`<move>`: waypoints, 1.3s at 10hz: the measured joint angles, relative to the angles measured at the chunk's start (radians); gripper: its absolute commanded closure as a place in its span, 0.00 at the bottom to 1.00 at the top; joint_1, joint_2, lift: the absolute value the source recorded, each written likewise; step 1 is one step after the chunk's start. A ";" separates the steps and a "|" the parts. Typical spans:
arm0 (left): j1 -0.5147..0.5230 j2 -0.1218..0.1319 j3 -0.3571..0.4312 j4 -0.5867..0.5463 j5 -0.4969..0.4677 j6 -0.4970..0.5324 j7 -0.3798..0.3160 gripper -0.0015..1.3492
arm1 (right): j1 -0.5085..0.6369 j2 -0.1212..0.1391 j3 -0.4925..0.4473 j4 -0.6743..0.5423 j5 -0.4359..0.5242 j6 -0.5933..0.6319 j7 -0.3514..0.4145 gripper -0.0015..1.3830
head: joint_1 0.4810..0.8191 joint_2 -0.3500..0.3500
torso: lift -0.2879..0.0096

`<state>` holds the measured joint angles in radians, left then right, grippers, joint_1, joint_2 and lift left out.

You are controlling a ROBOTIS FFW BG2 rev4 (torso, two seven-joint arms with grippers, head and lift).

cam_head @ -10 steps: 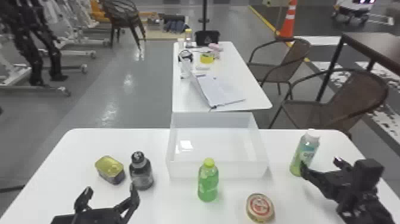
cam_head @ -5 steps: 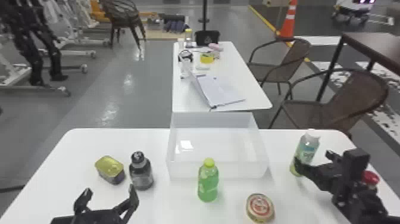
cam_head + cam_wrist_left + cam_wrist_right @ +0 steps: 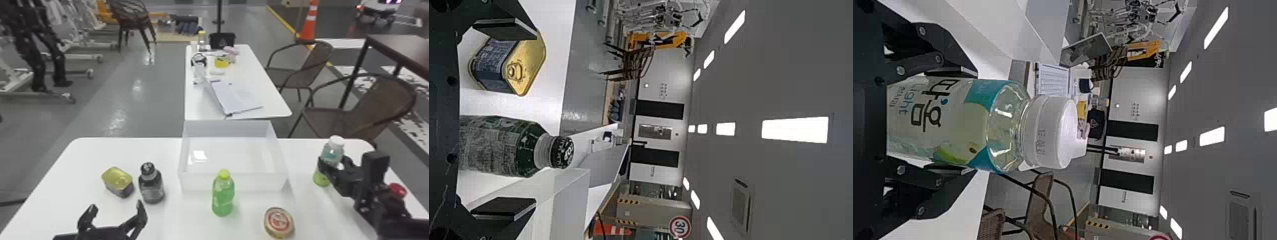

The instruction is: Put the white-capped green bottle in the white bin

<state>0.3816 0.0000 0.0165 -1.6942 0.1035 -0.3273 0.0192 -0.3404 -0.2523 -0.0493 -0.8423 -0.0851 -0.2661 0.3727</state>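
My right gripper (image 3: 335, 162) is at the table's right side, its fingers closed around the body of the white-capped green bottle (image 3: 332, 152). Seen from the right wrist, that gripper (image 3: 955, 121) has a pad against each side of the bottle (image 3: 1003, 125), below its white cap. The white bin (image 3: 233, 182) stands at the table's middle, to the left of the held bottle, with nothing in it. Over the near left of the table, my left gripper (image 3: 115, 214) is parked with its fingers apart; in the left wrist view this gripper (image 3: 504, 118) holds nothing.
A green-capped bottle (image 3: 223, 194) stands just in front of the bin. Left of the bin are a dark bottle (image 3: 151, 186) and a yellow-topped can (image 3: 117, 181). A round tin (image 3: 278, 222) lies nearer, and a red-topped item (image 3: 397, 190) is partly behind the right arm.
My right gripper has moved inward around the bottle and now grips it; the bottle has hardly moved. The left arm looks unmoved.
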 measured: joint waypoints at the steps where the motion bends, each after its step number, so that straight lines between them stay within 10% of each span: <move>1: 0.000 0.000 0.003 0.001 0.001 -0.001 -0.004 0.09 | 0.002 0.005 0.000 0.001 -0.003 -0.001 0.000 0.80 | 0.20 0.50 | 0.63; 4: -0.002 0.000 0.002 0.006 0.007 -0.001 -0.008 0.09 | 0.040 0.011 0.000 -0.066 -0.036 0.016 -0.002 0.80 | 0.20 0.50 | 0.63; 9: -0.010 0.000 -0.006 0.018 0.027 0.002 -0.008 0.09 | 0.193 -0.006 0.005 -0.591 -0.130 0.292 -0.066 0.80 | 0.20 0.50 | 0.63; 13: -0.026 0.000 -0.025 0.032 0.046 0.005 -0.008 0.09 | 0.087 -0.049 0.166 -0.606 -0.270 0.289 -0.070 0.80 | 0.20 0.50 | 0.63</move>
<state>0.3555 0.0000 -0.0080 -1.6618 0.1491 -0.3221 0.0108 -0.2539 -0.3018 0.1164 -1.4485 -0.3554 0.0230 0.3026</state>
